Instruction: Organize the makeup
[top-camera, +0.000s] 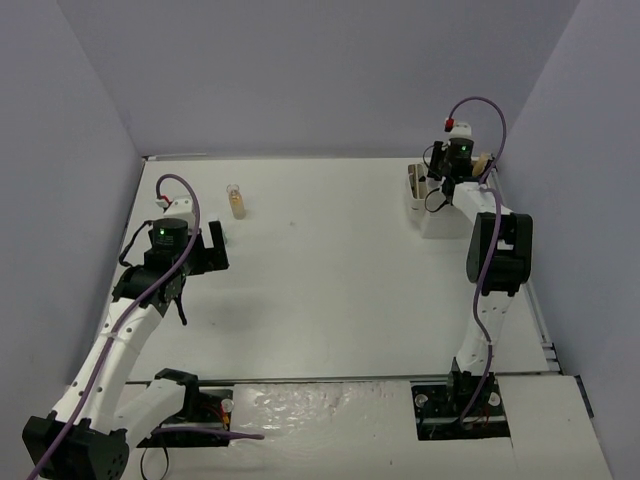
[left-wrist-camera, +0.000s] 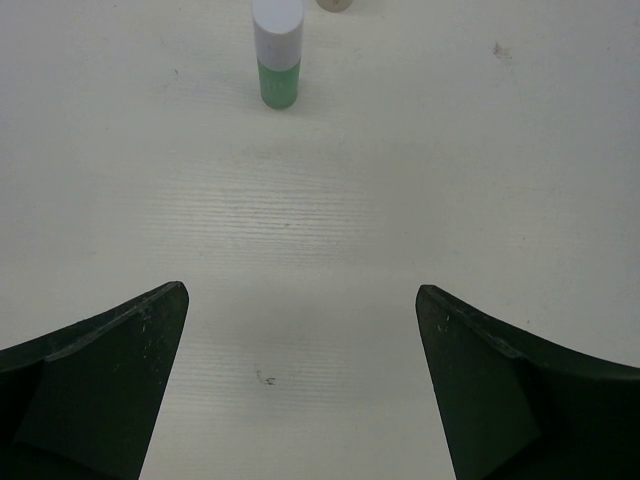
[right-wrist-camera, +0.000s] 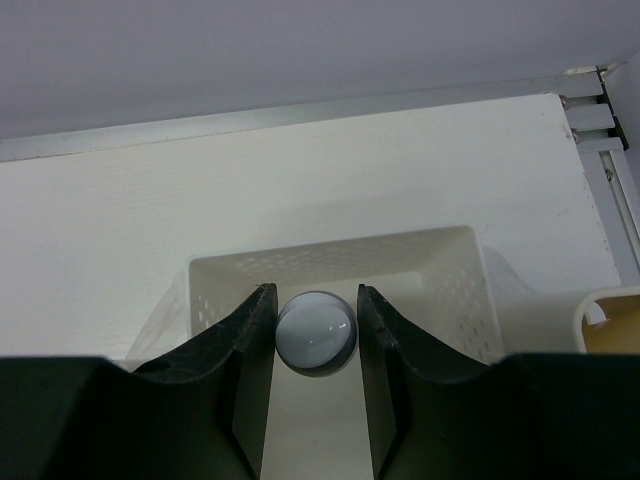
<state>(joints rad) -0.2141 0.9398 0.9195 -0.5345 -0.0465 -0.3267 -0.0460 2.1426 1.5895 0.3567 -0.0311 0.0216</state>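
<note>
A high rear camera overlooks the whole table; both wrist cameras look closely at patches of it.

Right gripper is clamped on a small round grey-purple bottle, seen cap-on, squeezed from both sides. It's right above the white perforated plastic box, which sits on the white counter near the far edge.

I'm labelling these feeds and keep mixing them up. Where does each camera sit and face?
Top external: above and behind the bases, looking down on the table; both arms show.
Left wrist: on the left arm, facing along the table at a green bottle; open left gripper shows.
Right wrist: looks down into the white box; right gripper shut on a grey bottle.
Shared: top and right wrist both show the box.
</note>
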